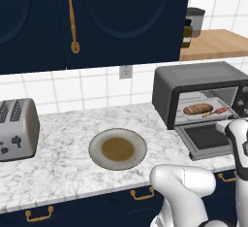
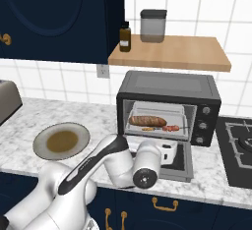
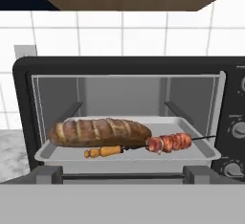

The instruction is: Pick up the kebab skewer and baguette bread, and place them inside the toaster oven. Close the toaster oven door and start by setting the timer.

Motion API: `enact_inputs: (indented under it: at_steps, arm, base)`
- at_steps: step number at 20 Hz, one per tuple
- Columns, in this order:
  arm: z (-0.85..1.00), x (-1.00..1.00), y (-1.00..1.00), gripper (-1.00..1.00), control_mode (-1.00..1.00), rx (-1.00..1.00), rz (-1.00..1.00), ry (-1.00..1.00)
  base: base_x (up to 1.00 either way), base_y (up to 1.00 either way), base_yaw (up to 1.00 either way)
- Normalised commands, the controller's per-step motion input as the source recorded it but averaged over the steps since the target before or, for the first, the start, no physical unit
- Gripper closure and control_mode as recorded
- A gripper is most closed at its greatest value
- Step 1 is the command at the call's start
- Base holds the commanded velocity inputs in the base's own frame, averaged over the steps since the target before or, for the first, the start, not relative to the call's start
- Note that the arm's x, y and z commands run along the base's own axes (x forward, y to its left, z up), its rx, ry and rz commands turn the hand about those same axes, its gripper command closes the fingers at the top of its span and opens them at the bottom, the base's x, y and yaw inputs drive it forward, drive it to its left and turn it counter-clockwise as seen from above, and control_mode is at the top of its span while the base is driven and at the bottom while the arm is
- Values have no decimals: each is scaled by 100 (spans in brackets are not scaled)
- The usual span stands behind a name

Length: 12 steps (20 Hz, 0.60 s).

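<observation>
Gripper: sits at the end of the white arm (image 2: pixel 113 158), low in front of the toaster oven, above the dropped door; its fingertips show at the bottom left and right of the hand view, and the jaws stand spread wide with nothing between them.
Toaster oven door (image 2: pixel 183 161): folded down flat toward the robot, dark glass facing up, at 6 o'clock from the oven cavity; partly hidden by the arm's wrist in the right base view.
Toaster oven (image 3: pixel 119 65): dark grey box on the marble counter (image 1: pixel 63 172), front open; knobs (image 2: pixel 203 124) run down its side panel at 3 o'clock of the cavity.
Tray (image 3: pixel 201 146): pale metal, inside the cavity, holding both foods.
Baguette bread (image 3: pixel 98 132): lies lengthwise on the tray, toward 9 o'clock, pale slashes across its crust.
Kebab skewer (image 3: pixel 162 143): lies on the tray just in front of the bread, reddish chunks toward 3 o'clock, orange handle end toward 9 o'clock under the loaf's edge.
Plate (image 1: pixel 117 149): round, brown centre, on the counter at 9 o'clock from the oven, well apart from it.
Silver toaster (image 1: pixel 17 129): 2 slots, far at 9 o'clock along the counter.
Shelf (image 2: pixel 170 52): wooden, at 12 o'clock above the oven, carrying a dark bottle (image 2: pixel 125 37) and a grey canister (image 2: pixel 153 26).
</observation>
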Motion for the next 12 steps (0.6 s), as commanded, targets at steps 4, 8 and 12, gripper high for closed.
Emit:
enact_inputs:
  at_steps: [4, 8, 12]
  arm:
    - [-5, 0, 2, -100, -100, -19, 8, 0]
    - [0, 0, 4, -100, -100, -9, 1, 0]
    - [0, 0, 0, -100, -100, -4, 0, 0]
  base:
    - [0, 0, 0]
    - [0, 0, 0]
    - [0, 0, 0]
